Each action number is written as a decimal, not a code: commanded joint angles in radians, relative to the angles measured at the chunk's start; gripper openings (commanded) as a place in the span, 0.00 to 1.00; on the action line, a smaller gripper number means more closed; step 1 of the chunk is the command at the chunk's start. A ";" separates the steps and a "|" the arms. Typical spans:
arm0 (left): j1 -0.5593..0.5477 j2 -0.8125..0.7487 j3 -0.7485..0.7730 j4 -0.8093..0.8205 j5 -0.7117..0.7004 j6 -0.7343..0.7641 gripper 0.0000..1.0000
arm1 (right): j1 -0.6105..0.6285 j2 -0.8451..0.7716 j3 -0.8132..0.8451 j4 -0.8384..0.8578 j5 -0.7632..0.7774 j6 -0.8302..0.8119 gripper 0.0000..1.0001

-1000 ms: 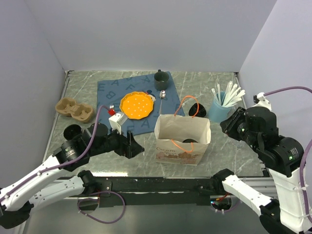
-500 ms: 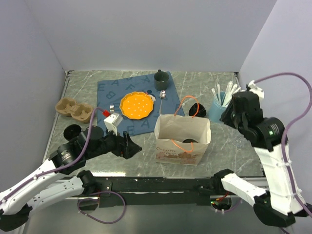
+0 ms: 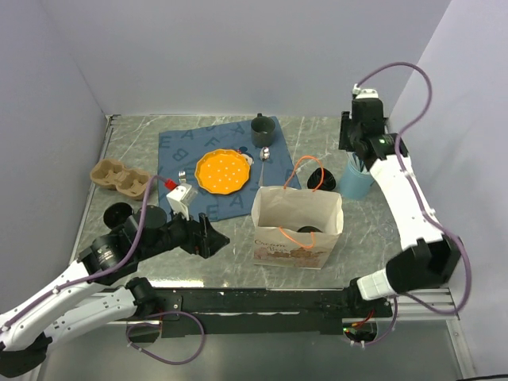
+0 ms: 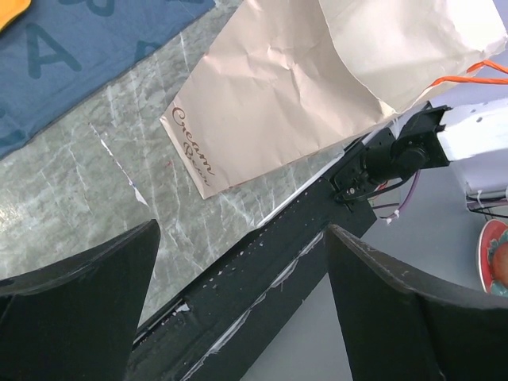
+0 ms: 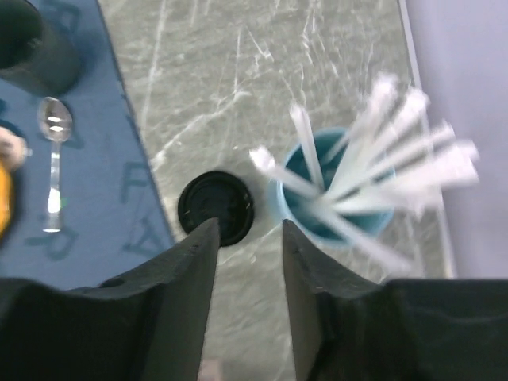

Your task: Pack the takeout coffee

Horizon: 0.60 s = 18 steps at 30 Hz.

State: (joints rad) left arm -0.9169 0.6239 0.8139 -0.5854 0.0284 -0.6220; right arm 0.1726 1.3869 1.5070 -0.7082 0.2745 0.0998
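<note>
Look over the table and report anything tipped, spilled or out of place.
Nothing is spilled or tipped. The paper bag stands upright and open, though its front is creased. One small oddity: a black lid lies loose beside the blue cup of straws, fitted on no cup.

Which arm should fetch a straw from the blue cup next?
Right. The right claw hangs just above the blue cup of white straws, jaws open and empty. The left claw sits far off, left of the brown paper bag.

Orange plate (image 3: 223, 171), spoon (image 3: 265, 153), dark mug (image 3: 260, 125), on blue placemat (image 3: 178, 147)
</note>
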 commanded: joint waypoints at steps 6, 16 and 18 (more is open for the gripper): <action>-0.002 -0.023 0.044 -0.039 -0.025 -0.016 0.91 | -0.031 0.251 0.075 0.087 0.006 -0.268 0.44; -0.004 -0.059 0.053 -0.093 -0.079 -0.024 0.91 | -0.038 0.302 0.088 0.069 0.141 -0.278 0.12; -0.004 -0.059 0.056 -0.093 -0.081 -0.022 0.91 | -0.038 0.293 0.113 0.044 0.157 -0.276 0.08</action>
State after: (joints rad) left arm -0.9176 0.5735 0.8261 -0.6769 -0.0292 -0.6308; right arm 0.1421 1.7168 1.5417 -0.6537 0.3546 -0.1711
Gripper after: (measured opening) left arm 0.912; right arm 0.128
